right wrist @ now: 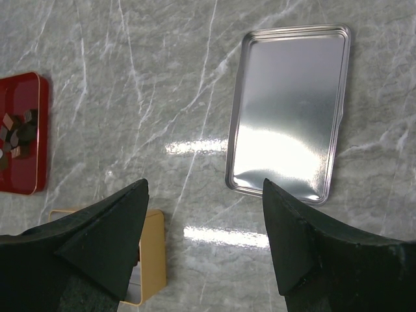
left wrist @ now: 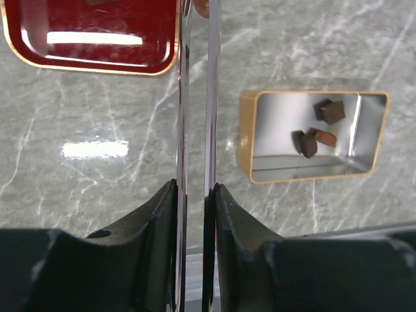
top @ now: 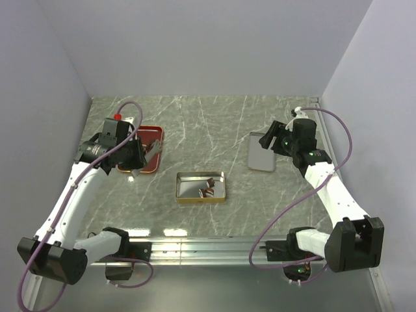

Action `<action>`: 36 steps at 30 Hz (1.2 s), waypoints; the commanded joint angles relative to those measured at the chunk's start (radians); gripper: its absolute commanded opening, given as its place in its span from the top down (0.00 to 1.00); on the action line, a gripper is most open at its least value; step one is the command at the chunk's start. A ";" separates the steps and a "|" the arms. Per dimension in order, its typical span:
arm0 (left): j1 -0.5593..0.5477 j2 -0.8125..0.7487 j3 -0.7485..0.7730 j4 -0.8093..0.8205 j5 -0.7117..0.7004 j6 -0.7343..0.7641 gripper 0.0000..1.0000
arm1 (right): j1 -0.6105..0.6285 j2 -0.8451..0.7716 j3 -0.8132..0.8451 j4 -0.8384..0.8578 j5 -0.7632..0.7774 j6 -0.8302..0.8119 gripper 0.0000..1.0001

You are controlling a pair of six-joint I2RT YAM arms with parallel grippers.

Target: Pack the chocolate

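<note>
2 places hold the chocolate. A few dark brown pieces lie in the open gold tin, gathered in its right half as the top view shows it. A cluster of others sits on the red tray, bunched at one end of it in the right wrist view.

The tin stands near the middle of the grey marbled table. The tray is off to its left and a silver lid off to its right, neither touching it.

The left gripper has its fingers drawn almost together, clamped on a pair of thin shiny metal tongs. The 2 blades run straight forward from the fingers, side by side with a narrow gap between them. In the top view this gripper hangs at the left side of the tray, with the tongs reaching over the tray. A small brown bit shows between the blades at the very top edge of the left wrist view. It is cut off there, so I cannot tell whether it is a piece of chocolate in the tips.

The right gripper has its fingers spread wide with nothing between them. It hovers above the bare table, and the lid lies flat just ahead of it.
</note>
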 commanded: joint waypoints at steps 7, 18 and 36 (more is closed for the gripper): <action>-0.055 -0.052 0.030 0.014 0.175 0.086 0.72 | 0.015 0.001 0.015 0.023 0.002 0.000 0.23; -0.203 -0.056 0.028 0.014 0.195 0.082 0.72 | 0.021 0.000 0.013 0.021 0.008 0.002 0.23; -0.355 -0.041 -0.010 -0.068 0.180 0.091 0.73 | 0.025 0.000 0.004 0.026 0.014 0.002 0.23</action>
